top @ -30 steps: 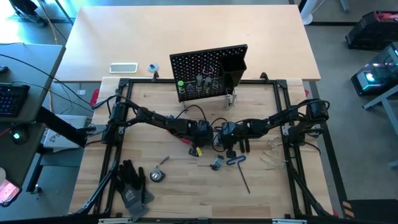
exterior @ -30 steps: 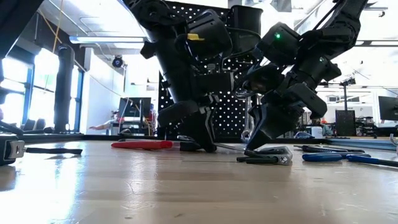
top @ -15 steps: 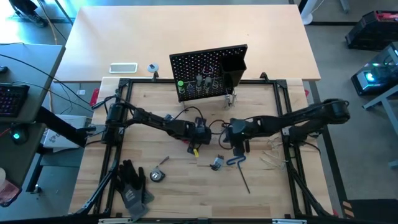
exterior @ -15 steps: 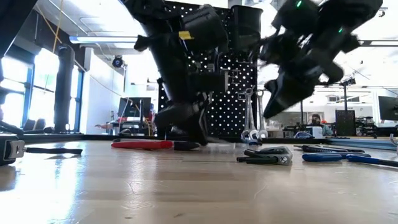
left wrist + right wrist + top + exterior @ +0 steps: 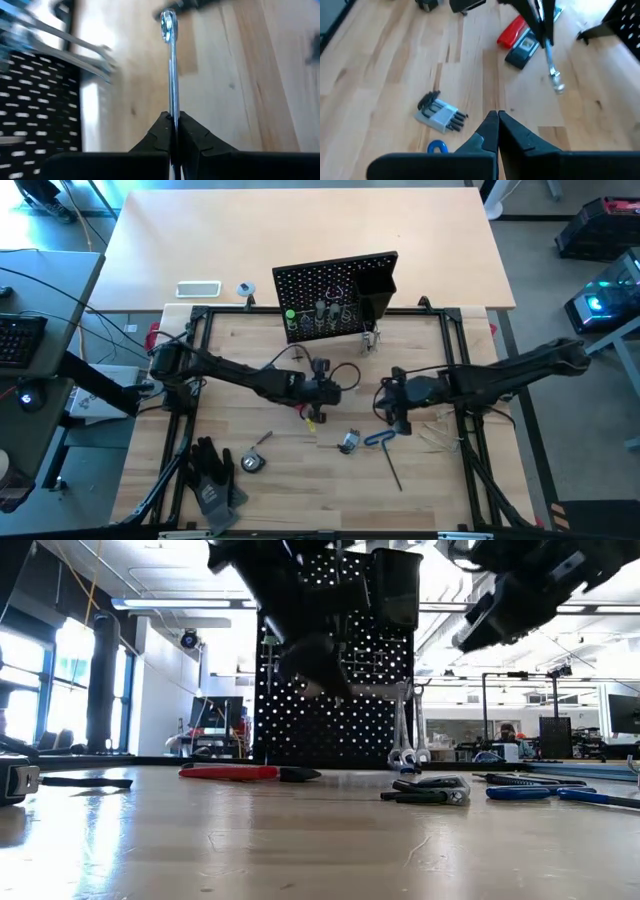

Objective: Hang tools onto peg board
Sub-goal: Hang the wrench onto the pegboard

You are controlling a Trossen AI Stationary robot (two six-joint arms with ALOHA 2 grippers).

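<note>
The black peg board (image 5: 335,295) stands upright at the table's far side, with silver wrenches (image 5: 405,730) hanging on it. My left gripper (image 5: 173,120) is in mid-table, above the wood and in front of the board, shut on a silver wrench (image 5: 172,75). My right gripper (image 5: 497,117) hangs shut and empty right of centre (image 5: 393,408), high above the table. Below them lie a red-black flat tool (image 5: 515,32), a hex key set (image 5: 440,114) and a blue-handled tool (image 5: 380,438). My left gripper pinches the wrench's shaft (image 5: 173,111) between its two fingers, near one end. The fingers slant downward and lie along the shaft, so the wrench sticks out ahead of them with its ring end (image 5: 168,22) foremost. The wrench is lifted clear of the table.
Black gloves (image 5: 215,475) and a small tape measure (image 5: 252,462) lie near the front left. A long thin black tool (image 5: 392,470) lies front left. A black bin (image 5: 378,280) sits on the board's right side. Bare wood lies between the board and the grippers.
My left gripper has risen from the table with the silver wrench, which is now lifted clear. My right gripper has risen and drawn back toward the table's right edge, staying shut.
</note>
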